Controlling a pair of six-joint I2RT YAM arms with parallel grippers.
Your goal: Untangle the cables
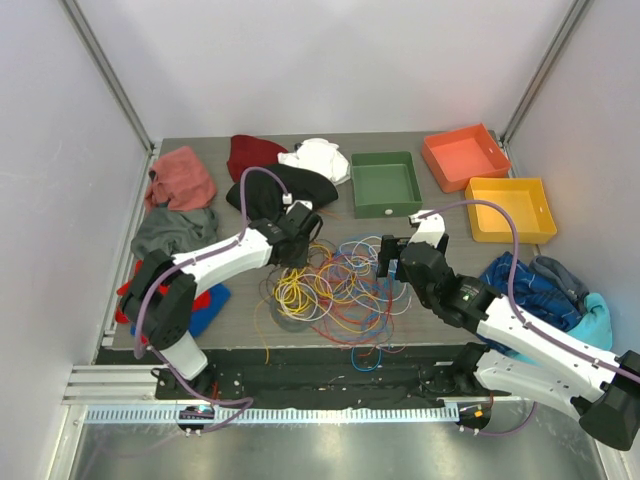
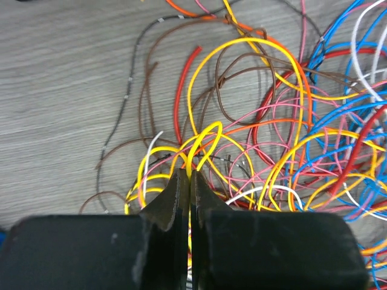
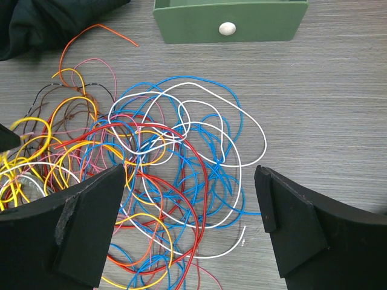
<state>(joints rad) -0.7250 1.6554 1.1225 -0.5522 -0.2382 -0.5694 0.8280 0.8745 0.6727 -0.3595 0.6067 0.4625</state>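
End effector (L) (image 2: 189, 176) half-hides pinched yellow cable (image 2: 210, 125).

Bright, even light falls from above, leaving only soft, short shadows. In the top view, glare shines off the metal strip (image 1: 330, 455) at the near edge. Both wrist views show the cables (image 3: 175, 145) sharply.

Two white arms (image 1: 225, 255) with black joints (image 1: 450, 290)
Purple hoses (image 1: 262, 170) loop alongside them; the tapered fingers (image 3: 91, 229) are matte black.
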